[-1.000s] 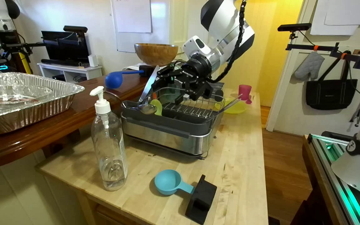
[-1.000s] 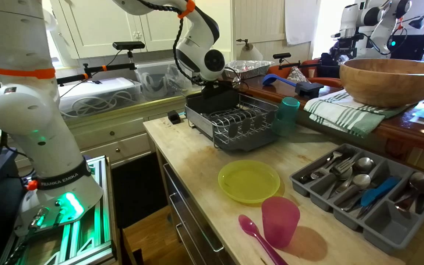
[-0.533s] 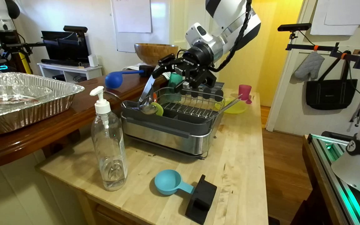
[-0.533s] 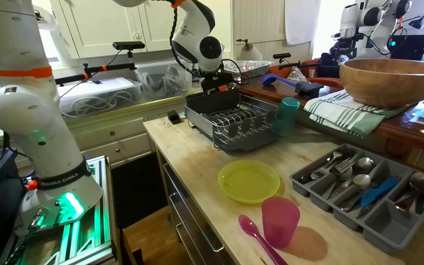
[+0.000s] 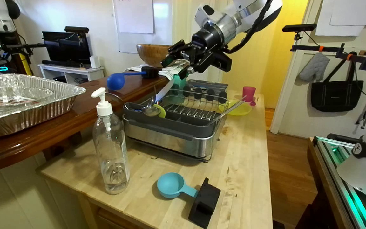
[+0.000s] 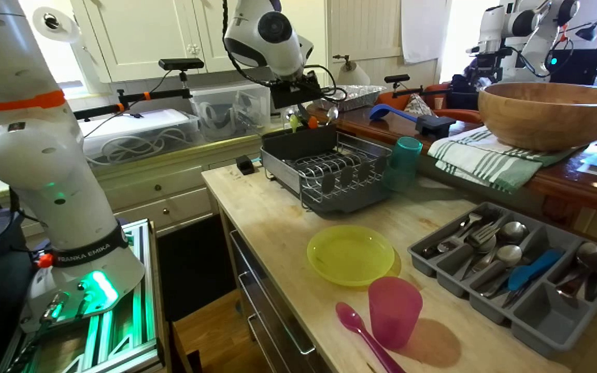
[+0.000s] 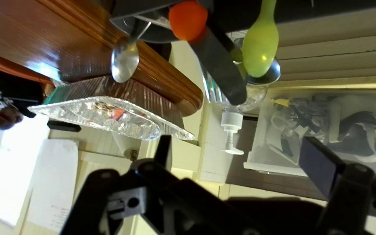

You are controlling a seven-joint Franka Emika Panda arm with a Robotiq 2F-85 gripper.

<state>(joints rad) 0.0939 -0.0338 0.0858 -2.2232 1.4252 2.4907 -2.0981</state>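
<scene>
While a green spoon pokes from the dish rack, the gripper (spread wide) hangs above it.

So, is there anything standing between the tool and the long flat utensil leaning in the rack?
Nothing visible blocks the tool from the free end of the flat utensil; in the wrist view, an orange utensil overlaps its lower part.

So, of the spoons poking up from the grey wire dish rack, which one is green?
The lime-green, oval, plastic-looking spoon. Its colour sets it apart from the oval silver metal spoon and the round silver metal ladle.
</scene>
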